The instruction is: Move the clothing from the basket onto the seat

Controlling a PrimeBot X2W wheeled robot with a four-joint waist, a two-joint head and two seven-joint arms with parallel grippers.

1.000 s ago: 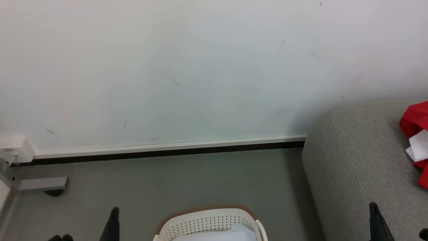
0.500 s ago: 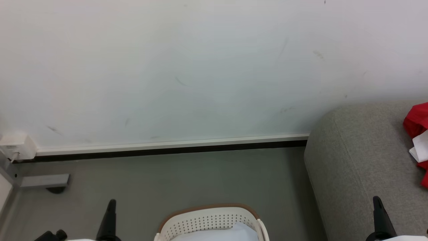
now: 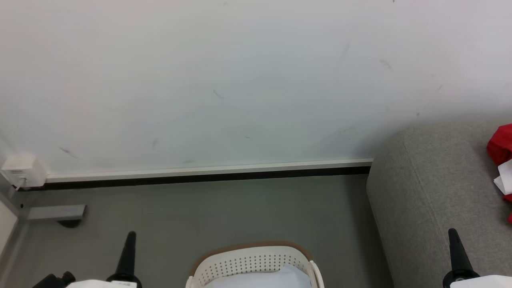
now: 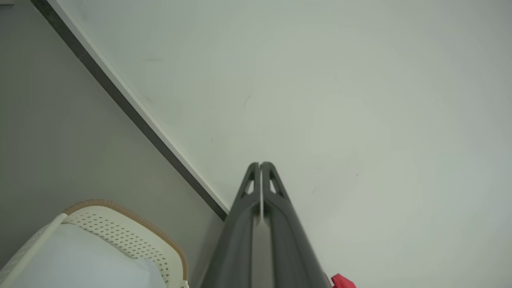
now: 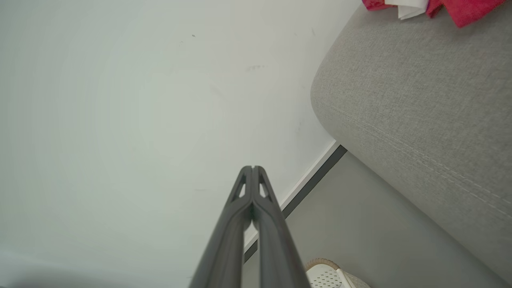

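Clothing (image 3: 502,149), red with white, lies on the seat (image 3: 432,180), far right. Nearest: left gripper (image 4: 260,165) and right gripper (image 5: 252,168), both clenched and empty. Basket (image 3: 256,260) sits between them. Right arm nearer the clothing. Wall (image 3: 240,80) beyond.

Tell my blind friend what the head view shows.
A cream laundry basket sits on grey floor beside a grey sofa block holding red clothing, a white wall behind. The left hand and right hand point up at the bottom corners.
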